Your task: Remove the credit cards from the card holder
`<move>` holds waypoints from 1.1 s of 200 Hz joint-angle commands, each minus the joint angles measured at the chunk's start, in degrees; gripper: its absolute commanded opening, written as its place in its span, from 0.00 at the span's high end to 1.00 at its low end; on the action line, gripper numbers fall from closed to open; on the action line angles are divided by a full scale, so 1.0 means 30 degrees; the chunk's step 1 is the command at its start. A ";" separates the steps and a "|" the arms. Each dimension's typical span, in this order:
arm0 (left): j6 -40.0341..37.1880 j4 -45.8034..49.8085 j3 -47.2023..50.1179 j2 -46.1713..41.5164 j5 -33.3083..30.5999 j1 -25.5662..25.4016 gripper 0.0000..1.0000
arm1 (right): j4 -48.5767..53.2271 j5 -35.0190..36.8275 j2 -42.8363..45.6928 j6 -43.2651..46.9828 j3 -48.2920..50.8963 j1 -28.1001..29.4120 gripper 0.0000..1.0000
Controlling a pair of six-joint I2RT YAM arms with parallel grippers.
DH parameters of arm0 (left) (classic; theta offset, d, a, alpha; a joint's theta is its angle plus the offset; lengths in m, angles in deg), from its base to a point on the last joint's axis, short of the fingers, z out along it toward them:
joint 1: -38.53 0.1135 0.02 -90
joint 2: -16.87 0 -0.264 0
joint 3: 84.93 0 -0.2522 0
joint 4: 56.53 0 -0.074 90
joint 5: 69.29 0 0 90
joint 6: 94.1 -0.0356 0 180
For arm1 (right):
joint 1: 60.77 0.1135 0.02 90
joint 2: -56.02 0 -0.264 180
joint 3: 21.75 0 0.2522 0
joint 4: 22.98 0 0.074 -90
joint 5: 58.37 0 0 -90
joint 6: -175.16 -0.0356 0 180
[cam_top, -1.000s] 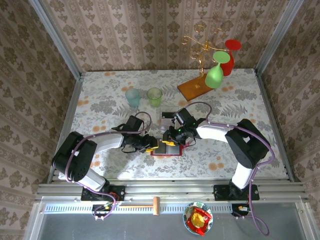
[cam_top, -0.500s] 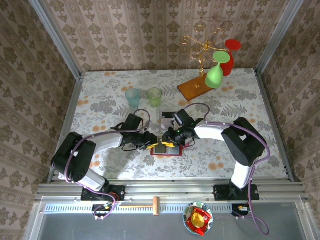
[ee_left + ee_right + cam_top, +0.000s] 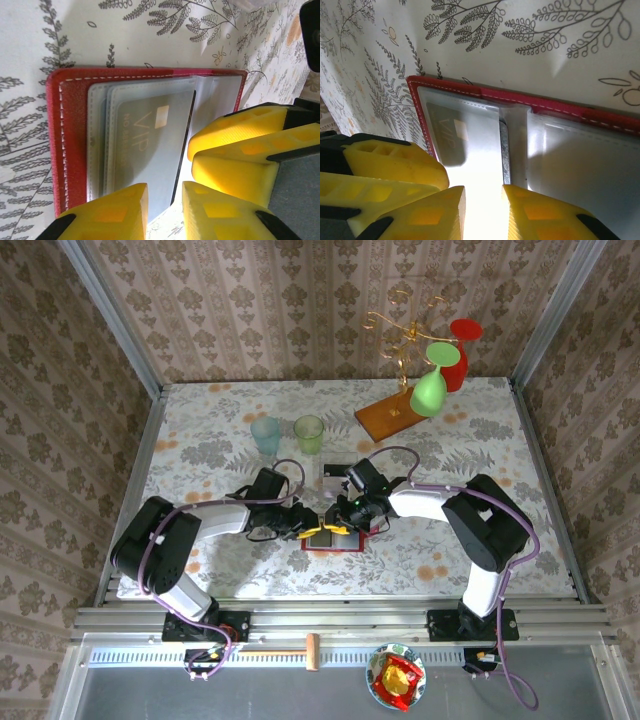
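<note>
In the overhead view the card holder [image 3: 335,545] lies open on the tabletop [image 3: 200,430], near the middle of its front half. Both pincers cover part of it, but the grey sleeves in its near half show within the red rim. The left pincer [image 3: 311,526] comes in from the left and the right pincer [image 3: 340,523] from the right, and they all but meet over the holder.

From the left wrist, the red holder [image 3: 55,145] is seen with its clear sleeves. A grey card [image 3: 147,145] marked VIP sits in them, and its lower end runs down between the left pincer [image 3: 165,195] fingers. The jaws stand a narrow gap apart, but I cannot tell whether they pinch the card. The right pincer's yellow fingers [image 3: 240,150] crowd the sleeve's right edge and hide that panel.

From the right wrist, the right pincer [image 3: 483,197] hangs over the holder's [image 3: 560,107] fold, its jaws also slightly apart. Glare whites out what lies between them, so I cannot say whether it grips anything. The same VIP card [image 3: 451,132] shows dimly through the left sleeve. The right panel is cut off at the frame edge.

Around the holder the tabletop is open to the front and to both sides. Two cups, teal [image 3: 265,434] and green [image 3: 309,431], stand beyond it, well apart from it. A wooden base board [image 3: 388,418] stands at the far right.
</note>
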 commanded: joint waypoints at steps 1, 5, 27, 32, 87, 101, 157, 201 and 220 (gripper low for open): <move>0.0230 -0.0288 0.0177 0.0122 0.0373 0.0215 0.74 | 0.0198 -0.0373 -0.0504 0.0106 -0.0358 0.0199 0.73; 0.0227 -0.0284 0.0178 0.0128 0.0389 0.0216 0.74 | 0.0175 -0.0373 -0.0508 0.0106 -0.0356 0.0200 0.73; 0.0227 -0.0272 0.0208 0.0089 0.0395 0.0216 0.74 | 0.0240 -0.0344 -0.0585 0.0173 -0.0332 0.0200 0.73; 0.0226 -0.0255 0.0235 0.0075 0.0400 0.0216 0.74 | 0.0314 -0.0276 -0.0573 0.0234 -0.0353 0.0200 0.73; 0.0168 0.0045 0.0238 -0.0254 0.0200 0.0331 0.73 | 0.2304 0.0887 -0.0508 0.1542 -0.0776 0.0200 0.72; 0.0083 0.0206 0.0250 -0.0346 0.0157 0.0362 0.72 | 0.2870 0.1206 -0.0388 0.1869 -0.0948 0.0200 0.72; -0.0030 0.0298 0.0528 -0.0268 0.0014 0.0417 0.71 | 0.3538 0.1631 0.0030 0.2403 -0.1297 0.0200 0.72; 0.0165 -0.0226 0.1039 0.0007 0.0095 0.0421 0.71 | 0.3819 0.1781 -0.0072 0.2695 -0.1600 0.0200 0.72; 0.0299 -0.0393 0.1272 -0.0062 0.0110 0.0391 0.71 | 0.4149 0.1982 -0.0018 0.2907 -0.1758 0.0200 0.72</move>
